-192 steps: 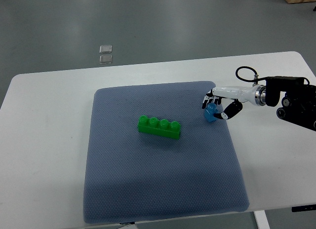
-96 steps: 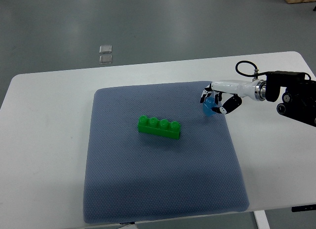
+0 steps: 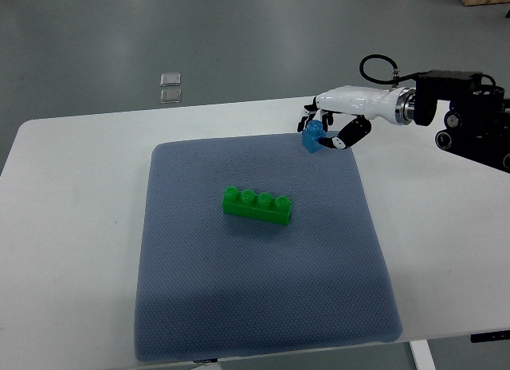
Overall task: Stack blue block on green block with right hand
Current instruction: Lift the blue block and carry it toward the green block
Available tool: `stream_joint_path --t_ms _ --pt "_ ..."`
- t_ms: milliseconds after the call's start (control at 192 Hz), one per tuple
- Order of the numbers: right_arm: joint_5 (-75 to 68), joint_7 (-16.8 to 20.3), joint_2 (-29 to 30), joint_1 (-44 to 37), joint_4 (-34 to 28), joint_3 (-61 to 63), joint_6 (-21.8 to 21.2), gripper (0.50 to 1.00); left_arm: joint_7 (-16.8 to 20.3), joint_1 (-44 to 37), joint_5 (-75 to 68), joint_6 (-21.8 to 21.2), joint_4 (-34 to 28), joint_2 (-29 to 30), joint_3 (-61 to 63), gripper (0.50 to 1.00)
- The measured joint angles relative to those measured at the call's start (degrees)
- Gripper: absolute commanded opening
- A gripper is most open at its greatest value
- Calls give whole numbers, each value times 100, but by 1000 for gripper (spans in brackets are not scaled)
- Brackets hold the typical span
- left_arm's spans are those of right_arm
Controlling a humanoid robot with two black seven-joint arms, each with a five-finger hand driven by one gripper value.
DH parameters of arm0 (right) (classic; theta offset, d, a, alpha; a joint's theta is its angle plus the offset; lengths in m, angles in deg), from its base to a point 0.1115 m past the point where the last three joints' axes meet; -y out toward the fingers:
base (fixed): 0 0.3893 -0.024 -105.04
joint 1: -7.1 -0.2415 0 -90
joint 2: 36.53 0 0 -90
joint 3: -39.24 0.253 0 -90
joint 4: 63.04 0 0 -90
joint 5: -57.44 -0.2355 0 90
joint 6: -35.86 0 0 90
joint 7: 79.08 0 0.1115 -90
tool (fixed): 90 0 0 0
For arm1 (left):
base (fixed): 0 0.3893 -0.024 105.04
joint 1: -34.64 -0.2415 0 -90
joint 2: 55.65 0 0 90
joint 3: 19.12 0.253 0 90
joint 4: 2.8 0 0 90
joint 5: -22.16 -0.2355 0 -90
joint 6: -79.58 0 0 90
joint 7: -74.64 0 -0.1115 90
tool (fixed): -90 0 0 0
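Top view: a white desk point(image 3: 72, 226) on a grey floor carries a blue-grey mat point(image 3: 255, 306). The right hand point(image 3: 328, 131) grips the blue block point(image 3: 312, 136) above the mat's far edge, well apart from the green block point(image 3: 256, 206) mid-mat. Both look light, rigid, smooth plastic, best pinched by the sides.

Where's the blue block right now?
In the top view, the blue block is held in the right hand over the mat's far right edge, up-right of the green block.
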Motion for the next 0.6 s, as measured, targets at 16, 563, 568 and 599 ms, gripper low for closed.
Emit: stream_joint_path --t_ms 16,563,568,599 --pt "8 -20 19 -18 -2 0 0 500 0 0 0 0 0 0 0 1000" --pt "490 -871 789 -120 -8 -32 286 500 0 0 0 0 -2 0 0 1000" --pt "494 -876 790 -118 -8 -33 287 500 0 0 0 0 -2 0 0 1000" --pt "517 -905 791 -109 -7 -34 292 500 0 -1 0 0 -3 0 0 1000"
